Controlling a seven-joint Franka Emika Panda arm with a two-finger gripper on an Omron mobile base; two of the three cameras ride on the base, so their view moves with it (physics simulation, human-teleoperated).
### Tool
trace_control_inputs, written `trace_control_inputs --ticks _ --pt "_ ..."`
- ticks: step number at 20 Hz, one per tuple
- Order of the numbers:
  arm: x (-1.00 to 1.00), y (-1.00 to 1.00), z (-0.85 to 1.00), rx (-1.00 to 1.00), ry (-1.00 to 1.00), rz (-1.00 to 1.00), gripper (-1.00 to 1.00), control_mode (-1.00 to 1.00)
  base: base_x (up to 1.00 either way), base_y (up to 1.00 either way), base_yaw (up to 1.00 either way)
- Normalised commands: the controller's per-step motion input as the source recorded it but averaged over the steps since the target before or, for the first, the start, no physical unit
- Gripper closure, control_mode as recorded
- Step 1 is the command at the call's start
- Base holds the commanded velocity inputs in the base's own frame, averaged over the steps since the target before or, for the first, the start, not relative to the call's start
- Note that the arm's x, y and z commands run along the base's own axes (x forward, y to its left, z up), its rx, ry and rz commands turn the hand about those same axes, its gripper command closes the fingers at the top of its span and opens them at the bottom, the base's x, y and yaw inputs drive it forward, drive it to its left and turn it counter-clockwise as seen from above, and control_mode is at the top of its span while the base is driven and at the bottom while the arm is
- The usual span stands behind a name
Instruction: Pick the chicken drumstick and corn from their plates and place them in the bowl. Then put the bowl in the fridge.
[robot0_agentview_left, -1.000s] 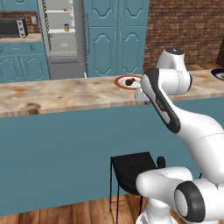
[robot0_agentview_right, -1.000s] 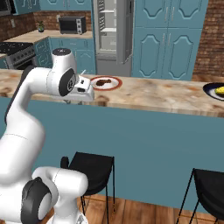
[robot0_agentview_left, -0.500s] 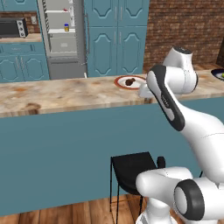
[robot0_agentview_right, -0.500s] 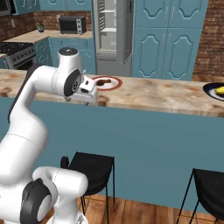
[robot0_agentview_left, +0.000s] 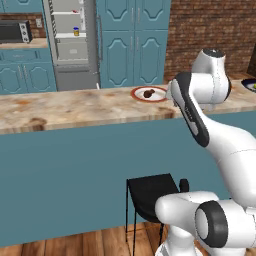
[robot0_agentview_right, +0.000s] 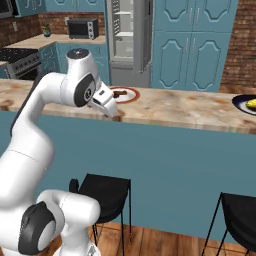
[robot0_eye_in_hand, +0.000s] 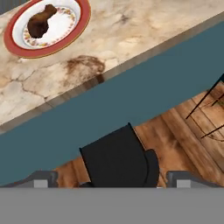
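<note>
The gripper (robot0_agentview_right: 116, 114) hangs at the near edge of the marble counter (robot0_agentview_right: 190, 107) with its jaws spread wide and nothing between them.

In the left base view, the white arm folds up in front of the counter (robot0_agentview_left: 70, 107), and the chicken drumstick (robot0_agentview_left: 148, 93) lies on the orange-red-rimmed plate (robot0_agentview_left: 137, 95) just left of the gripper. The fridge (robot0_agentview_left: 70, 42) stands open behind the counter, its white shelves showing. A black stool (robot0_agentview_left: 150, 192) sits on the wooden floor beside the robot's base.

In the right base view, the hand points down and forward at the counter's front edge, short of the plate (robot0_agentview_right: 130, 96) that carries the drumstick (robot0_agentview_right: 119, 93). Far to the right along the counter, the yellow corn (robot0_agentview_right: 251, 104) rests on the dark-rimmed plate (robot0_agentview_right: 239, 104), well apart from the gripper. The fridge (robot0_agentview_right: 130, 40) stands behind, door open, next to teal cabinets (robot0_agentview_right: 192, 45).

In the hand view, the two fingertips (robot0_eye_in_hand: 41, 179) stand far apart at the bottom. The drumstick (robot0_eye_in_hand: 40, 22) lies on its plate (robot0_eye_in_hand: 17, 47) at the upper left, on the counter (robot0_eye_in_hand: 131, 35). Below the counter edge the teal front panel runs across, and the black stool (robot0_eye_in_hand: 118, 159) stands on the floor between the fingers.
</note>
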Motion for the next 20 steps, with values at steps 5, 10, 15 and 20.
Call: trace_control_inputs --ticks 5,10,15,20 --pt "0.06 -0.34 0.06 -0.09 -0.07 -0.27 -1.0 -1.0 0.0 0.0 0.0" --pt "0.15 -0.32 0.01 -0.07 -0.06 -0.12 -1.0 -1.0 0.0 0.0 0.0" --pt "0.3 -0.27 0.05 0.0 -0.06 0.04 -1.0 -1.0 0.0 0.0 0.0" --pt "0.48 -0.05 0.0 0.01 0.0 0.16 -1.0 -1.0 0.0 0.0 0.0"
